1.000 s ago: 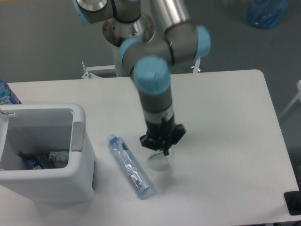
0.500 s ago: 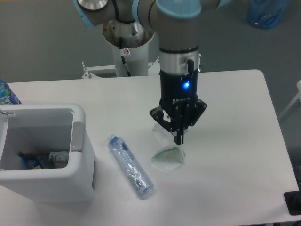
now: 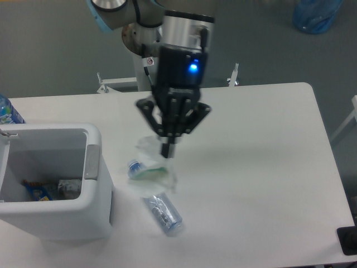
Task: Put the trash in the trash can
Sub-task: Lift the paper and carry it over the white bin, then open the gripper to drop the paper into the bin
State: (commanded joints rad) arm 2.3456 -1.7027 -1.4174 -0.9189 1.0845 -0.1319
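Fixed camera, the only view I have. The trash can sits at the left edge of the white tabletop, open side up, grey panel facing the middle of the tabletop. Inside, down at the bottom, I make out a blue-and-yellow wrapper and a greyish crumpled piece beside it; anything finer is too dim to read. Neither trash item is in the can.

The clear bottle lies flat on the tabletop just right of the can, cap end toward the can's upper corner, base pointing to the near edge. Its middle is hidden behind the carton. The white carton, green print showing along its lower edge, hangs from the hand, off the tabletop and over the bottle's upper half. The fingers are pinched together on the carton's top; a blue light glows on the wrist above.

A labelled bottle peeks in at the far left behind the can. A blue bag lies on the floor at top right.

Against half a second ago: the hand was right of the bottle with the carton on or barely off the tabletop; now arm and carton have shifted left toward the can and the carton is clearly lifted. Bottle, can and its contents have not moved.
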